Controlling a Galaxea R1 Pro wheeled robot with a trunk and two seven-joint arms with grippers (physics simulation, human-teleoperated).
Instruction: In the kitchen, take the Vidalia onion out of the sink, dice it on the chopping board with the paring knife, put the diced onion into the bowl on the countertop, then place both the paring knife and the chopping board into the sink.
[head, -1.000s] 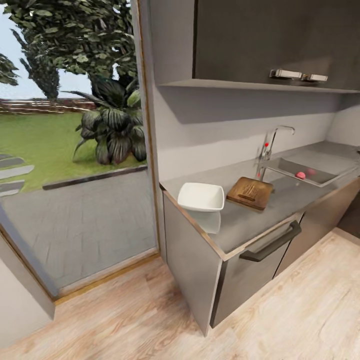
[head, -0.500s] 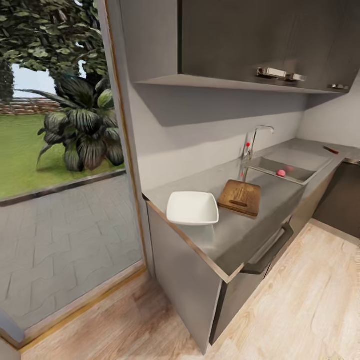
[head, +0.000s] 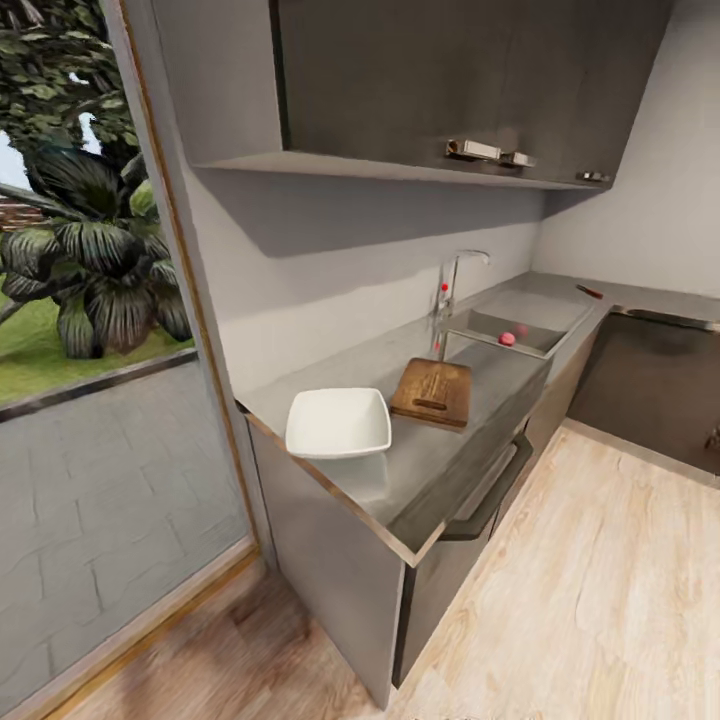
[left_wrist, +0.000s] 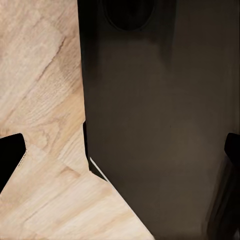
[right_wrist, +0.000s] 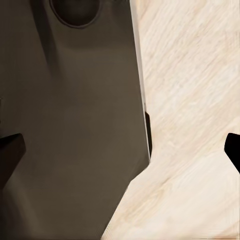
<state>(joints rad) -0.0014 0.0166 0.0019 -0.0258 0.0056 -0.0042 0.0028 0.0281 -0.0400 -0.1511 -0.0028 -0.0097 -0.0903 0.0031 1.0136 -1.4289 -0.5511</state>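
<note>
In the head view a long grey countertop (head: 440, 455) runs away to the right. A white squarish bowl (head: 338, 423) stands near its near end, and the brown wooden chopping board (head: 433, 392) lies just beyond it. Farther along is the steel sink (head: 540, 312) with a chrome tap (head: 449, 285). A small pinkish round onion (head: 507, 339) lies in the basin. The paring knife (head: 589, 292) rests on the counter past the sink. My left gripper (left_wrist: 121, 152) and right gripper (right_wrist: 121, 149) are open and empty, hanging over the robot's dark base and the wooden floor.
Dark wall cabinets (head: 440, 80) hang above the counter. A glass door (head: 90, 400) to the garden is on the left. A dark appliance front (head: 650, 390) closes the far right corner. Pale wooden floor (head: 590, 590) runs along the cabinet fronts and a drawer handle (head: 490, 495) juts out.
The whole head view has shifted left, so the camera has turned right along the counter. The far corner and the paring knife have come into view. Nothing on the counter has moved.
</note>
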